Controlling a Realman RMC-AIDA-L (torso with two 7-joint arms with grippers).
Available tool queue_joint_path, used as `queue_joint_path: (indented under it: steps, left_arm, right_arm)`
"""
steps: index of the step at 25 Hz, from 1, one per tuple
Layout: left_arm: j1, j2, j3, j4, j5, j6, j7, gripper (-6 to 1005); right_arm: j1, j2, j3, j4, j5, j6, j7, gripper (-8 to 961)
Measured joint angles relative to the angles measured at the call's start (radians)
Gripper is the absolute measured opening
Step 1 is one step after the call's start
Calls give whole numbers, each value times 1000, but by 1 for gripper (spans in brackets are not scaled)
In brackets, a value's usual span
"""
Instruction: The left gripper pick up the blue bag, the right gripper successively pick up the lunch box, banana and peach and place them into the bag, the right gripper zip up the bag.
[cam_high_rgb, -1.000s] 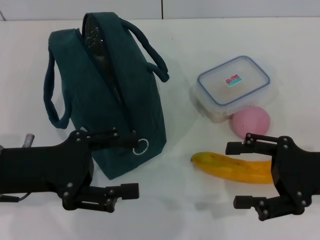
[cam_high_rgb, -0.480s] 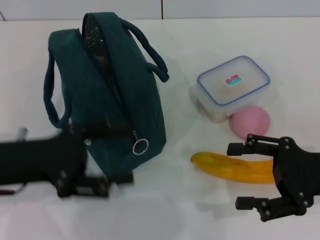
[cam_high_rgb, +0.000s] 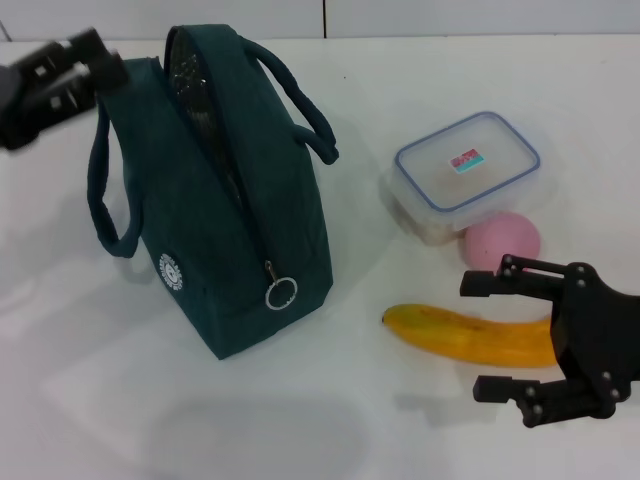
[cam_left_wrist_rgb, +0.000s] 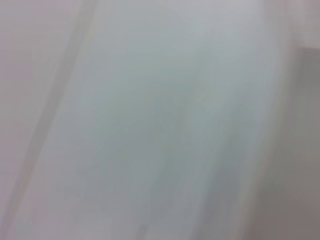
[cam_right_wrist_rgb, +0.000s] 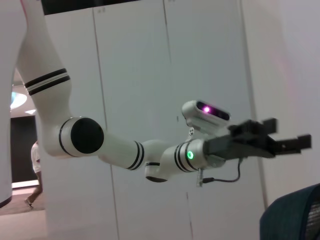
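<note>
The blue bag (cam_high_rgb: 230, 210) stands upright at centre left, its top unzipped, foil lining showing and the ring zipper pull (cam_high_rgb: 281, 293) hanging at the front. My left gripper (cam_high_rgb: 100, 58) is open and blurred, high at the bag's far left corner above a handle (cam_high_rgb: 100, 200). It also shows in the right wrist view (cam_right_wrist_rgb: 292, 132) above a corner of the bag (cam_right_wrist_rgb: 295, 215). The lunch box (cam_high_rgb: 467, 175), the peach (cam_high_rgb: 502, 245) and the banana (cam_high_rgb: 440, 332) lie to the right. My right gripper (cam_high_rgb: 475, 335) is open and empty over the banana's right end.
Everything rests on a white table (cam_high_rgb: 300, 420). The left wrist view shows only a blurred grey-white surface. The peach touches the lunch box's near side. There is bare table in front of the bag.
My left gripper has swung from the front of the bag up and back to its far left corner. The bag's white logo now shows. The right gripper has barely shifted.
</note>
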Motion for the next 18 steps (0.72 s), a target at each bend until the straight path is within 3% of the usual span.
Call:
queue_joint_path:
  steps: [6,12,18]
  left_arm:
    - [-14,21,-4,55,106,-168,-236,874]
    - [-23,17,9,267,339,-176,-593,874]
    - [-35,13,147,434,444,-163,-881,874]
  right_arm:
    - [-5,-2,12,0,6,2,0,856]
    - [-7,-7,37,0,5,6,0,857]
    - [-12,-11,51,0,6,8,0,857]
